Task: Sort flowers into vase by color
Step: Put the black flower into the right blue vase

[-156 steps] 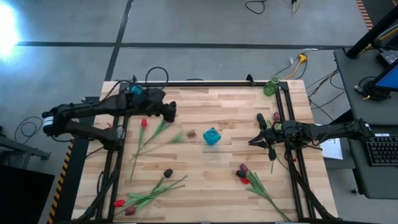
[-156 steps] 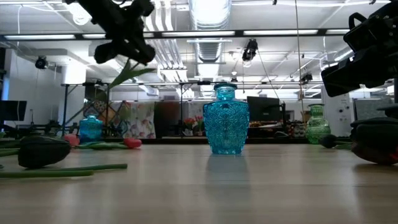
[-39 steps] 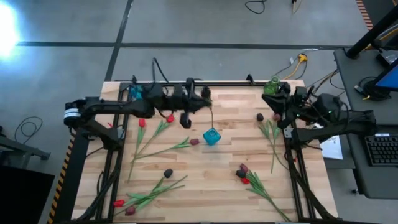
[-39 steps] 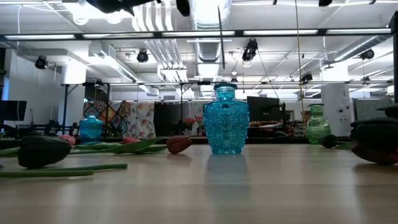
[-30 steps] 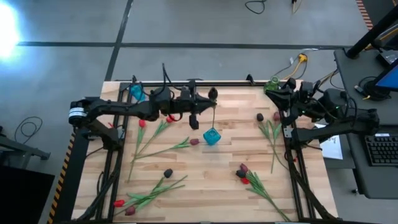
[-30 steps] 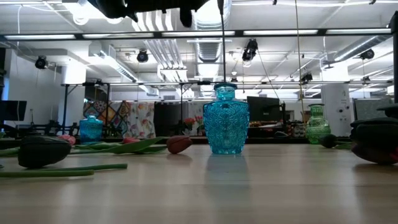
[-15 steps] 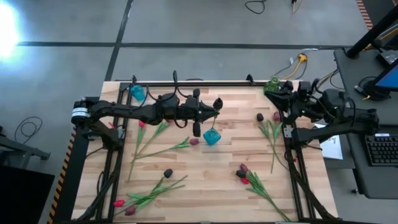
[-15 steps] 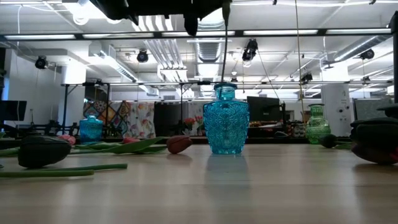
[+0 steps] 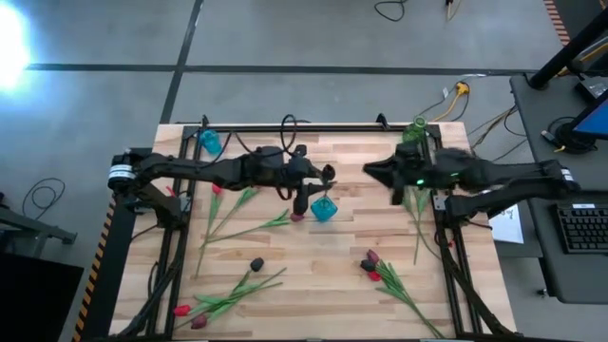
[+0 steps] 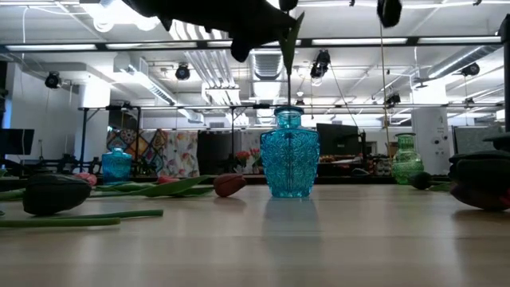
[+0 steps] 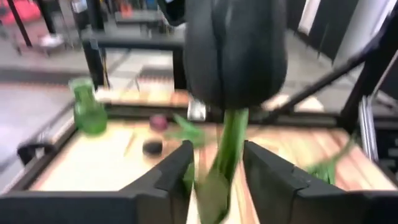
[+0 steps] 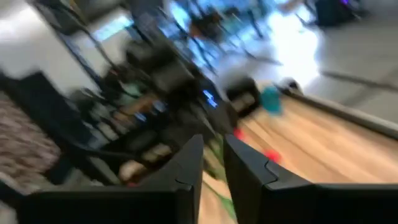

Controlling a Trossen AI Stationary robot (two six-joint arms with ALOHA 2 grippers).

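My left gripper point(image 9: 318, 180) hovers over the patterned blue vase point(image 9: 324, 209) at the table's middle, opening around a black tulip's stem. In the low view the tulip's thin stem point(image 10: 287, 80) hangs straight down to the vase's mouth point(image 10: 288, 112); whether its end is inside, I cannot tell. My right gripper point(image 9: 372, 171) reaches in from the right, high over the table, its fingers point(image 12: 189, 168) close together with nothing between them. More red, maroon and black tulips point(image 9: 237, 204) lie flat on the wood. My left gripper has the black tulip's green stem just below the head point(image 11: 225, 155) between its two fingers. The fingers come level from the table's left and lie across the stem. The tulip is lifted clear and upright, head above the fingers, stem hanging below them.
A small blue vase point(image 9: 209, 142) stands at the far left corner and a green vase point(image 9: 414, 133) at the far right corner. Tulips point(image 9: 415, 204) lie near left point(image 9: 223, 302), near right point(image 9: 380, 271) and under the right arm. A black frame point(image 9: 285, 126) edges the table.
My left gripper has carried the black tulip toward the table's right and slightly nearer, until its stem hangs over the blue vase's mouth. My right arm has swung from the far right corner by the green vase toward the table's middle.
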